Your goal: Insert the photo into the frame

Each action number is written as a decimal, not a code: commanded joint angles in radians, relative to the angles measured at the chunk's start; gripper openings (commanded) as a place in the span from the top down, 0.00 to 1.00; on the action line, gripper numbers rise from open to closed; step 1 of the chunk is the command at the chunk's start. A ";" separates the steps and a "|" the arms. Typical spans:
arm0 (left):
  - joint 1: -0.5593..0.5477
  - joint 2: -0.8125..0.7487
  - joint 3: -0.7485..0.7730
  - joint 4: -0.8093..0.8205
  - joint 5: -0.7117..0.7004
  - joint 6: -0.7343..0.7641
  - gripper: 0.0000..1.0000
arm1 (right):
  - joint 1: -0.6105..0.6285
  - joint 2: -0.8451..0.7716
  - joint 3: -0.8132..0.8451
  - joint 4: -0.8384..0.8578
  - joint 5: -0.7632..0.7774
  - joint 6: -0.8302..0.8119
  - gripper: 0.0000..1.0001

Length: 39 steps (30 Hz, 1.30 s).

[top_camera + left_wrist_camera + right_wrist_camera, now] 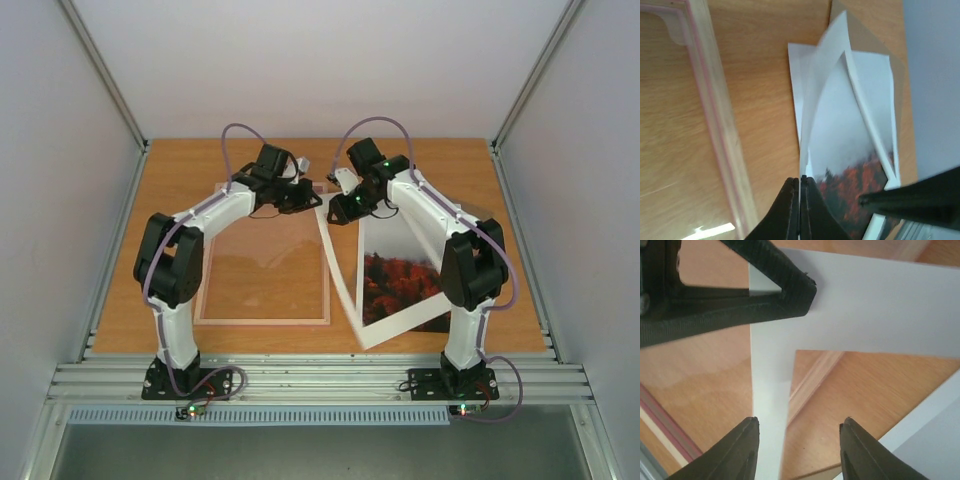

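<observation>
Photo (397,280) lying lengthwise near-to-far, mountains nearest, left gripper (800,179) pinching white mat (865,305), right gripper (799,422) jaws parted.

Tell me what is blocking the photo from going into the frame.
The white mat stands tilted over the photo, its raised side between the photo and the frame. The left hand pinches one corner of it; the right hand is open around its side strip.

Pale pink frame (262,321) flat on left, misty red-mountain photo (397,285) lying right
</observation>
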 commanded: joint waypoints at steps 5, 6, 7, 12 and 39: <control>0.071 -0.137 -0.005 -0.326 -0.004 0.352 0.99 | -0.034 -0.157 -0.057 -0.043 -0.228 -0.086 0.13; 0.081 -0.151 -0.006 -0.348 -0.015 0.376 0.99 | -0.040 -0.170 -0.066 -0.050 -0.243 -0.092 0.07; 0.092 -0.160 -0.011 -0.360 -0.018 0.406 1.00 | -0.046 -0.179 -0.072 -0.056 -0.260 -0.098 0.03; 0.139 -0.137 0.074 -0.545 -0.029 0.561 1.00 | -0.083 -0.210 -0.088 -0.072 -0.307 -0.105 0.01; 0.342 -0.194 0.182 -0.657 0.103 0.881 1.00 | -0.265 -0.153 -0.190 -0.024 -0.391 -0.002 0.06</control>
